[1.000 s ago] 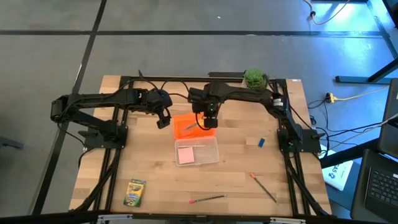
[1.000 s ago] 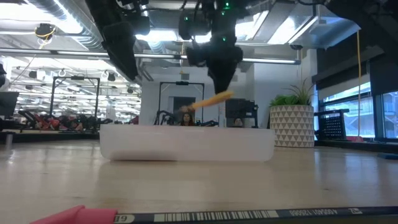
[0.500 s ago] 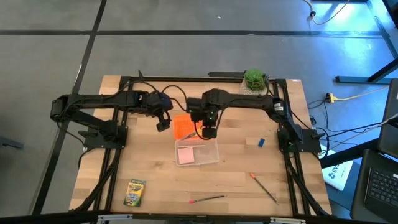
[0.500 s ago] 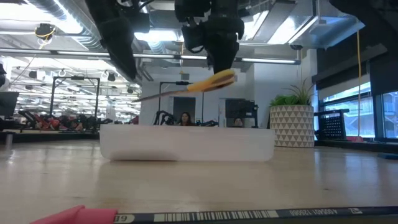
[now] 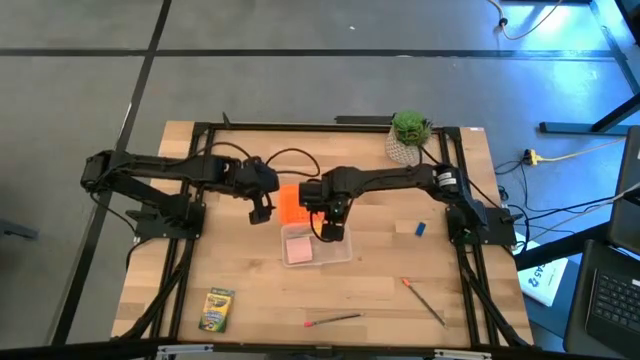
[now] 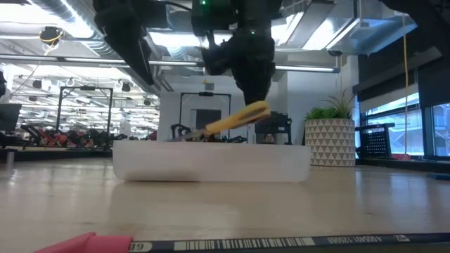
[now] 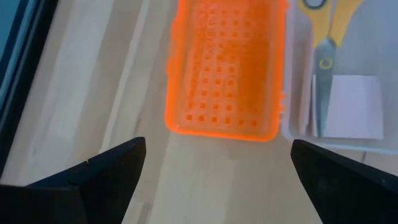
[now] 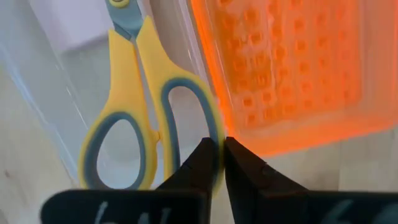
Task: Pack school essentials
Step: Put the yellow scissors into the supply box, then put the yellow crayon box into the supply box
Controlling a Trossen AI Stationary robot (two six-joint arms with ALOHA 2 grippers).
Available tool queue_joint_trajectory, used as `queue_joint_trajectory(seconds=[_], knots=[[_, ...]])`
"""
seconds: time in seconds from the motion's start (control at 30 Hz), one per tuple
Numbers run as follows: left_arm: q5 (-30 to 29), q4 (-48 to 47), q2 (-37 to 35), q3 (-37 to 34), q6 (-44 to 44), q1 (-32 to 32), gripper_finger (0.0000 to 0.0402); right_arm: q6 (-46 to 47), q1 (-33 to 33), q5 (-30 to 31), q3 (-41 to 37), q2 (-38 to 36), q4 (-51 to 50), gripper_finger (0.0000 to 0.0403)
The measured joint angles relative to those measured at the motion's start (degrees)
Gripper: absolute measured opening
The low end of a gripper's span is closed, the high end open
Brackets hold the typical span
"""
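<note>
Wooden table [image 5: 250, 280], right gripper [image 5: 329, 232] pinching yellow-handled scissors [image 8: 140, 118] above clear plastic case [image 5: 340, 250], left gripper [image 5: 257, 208] spread wide beside its orange lid [image 7: 224, 68].

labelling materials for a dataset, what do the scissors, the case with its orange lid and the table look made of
Scissors: glossy yellow plastic handles with grey loop linings; the blades look like metal.
Clear case: see-through, probably plastic; the pink pad shows through.
Orange lid: translucent plastic, moulded grid of squares.
Table: pale wood, visible grain, matte.
</note>
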Motion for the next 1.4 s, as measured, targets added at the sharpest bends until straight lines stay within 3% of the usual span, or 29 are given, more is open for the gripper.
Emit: queue_joint_trajectory(seconds=[0.4, 0.97, 1.4], knots=[[-0.05, 0.14, 0.0, 0.0, -0.23, -3.09, 0.0396, 0.02, 0.23, 0.02, -6.42, -0.08, 9.37, 0.0035], [-0.05, 0.15, -0.05, 0.0, -0.22, -3.11, 0.0396, 0.02, -0.04, 0.04, -6.68, -0.08, 9.59, 0.0038], [-0.05, 0.15, -0.07, 0.0, -0.2, -3.11, 0.0396, -0.14, -0.31, 0.06, -6.65, -0.08, 9.92, 0.0099]])
